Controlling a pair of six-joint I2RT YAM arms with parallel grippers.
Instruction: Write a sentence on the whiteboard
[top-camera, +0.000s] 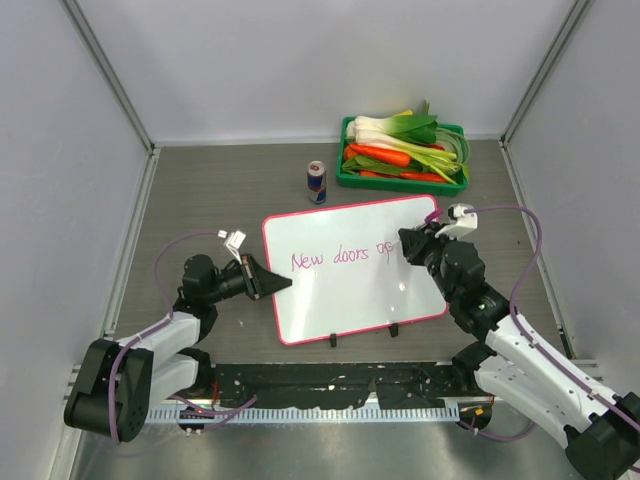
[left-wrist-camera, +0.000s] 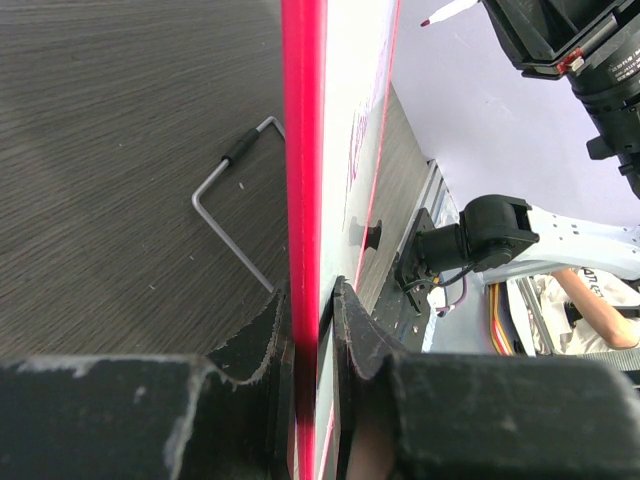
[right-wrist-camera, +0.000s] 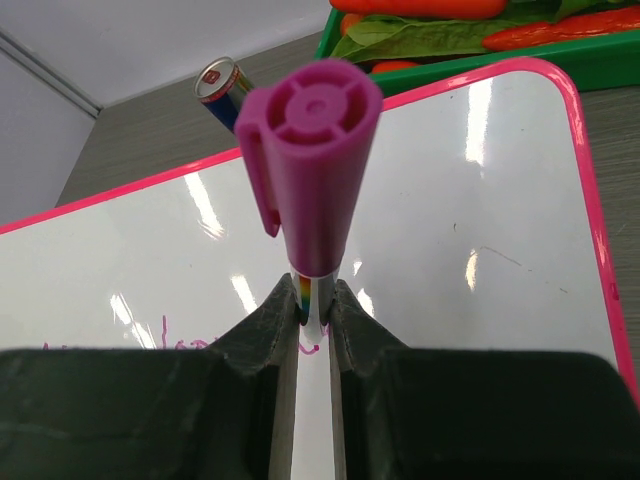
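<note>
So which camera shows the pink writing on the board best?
The top camera: the writing faces it, reading "New doors op" across the whiteboard. The left wrist sees the board edge-on, the right wrist only a few strokes.

Your left tool (top-camera: 286, 284) clamps the board's (top-camera: 340, 290) left edge; your right tool (top-camera: 404, 243), gripping the pen (right-wrist-camera: 312, 140), stands over its upper right, so both sides are blocked. Behind it the can (top-camera: 317, 181) and crate (top-camera: 400, 184) leave a narrow gap. You can pass over open bench (top-camera: 215, 190) far left, and in the back corner beside the can
</note>
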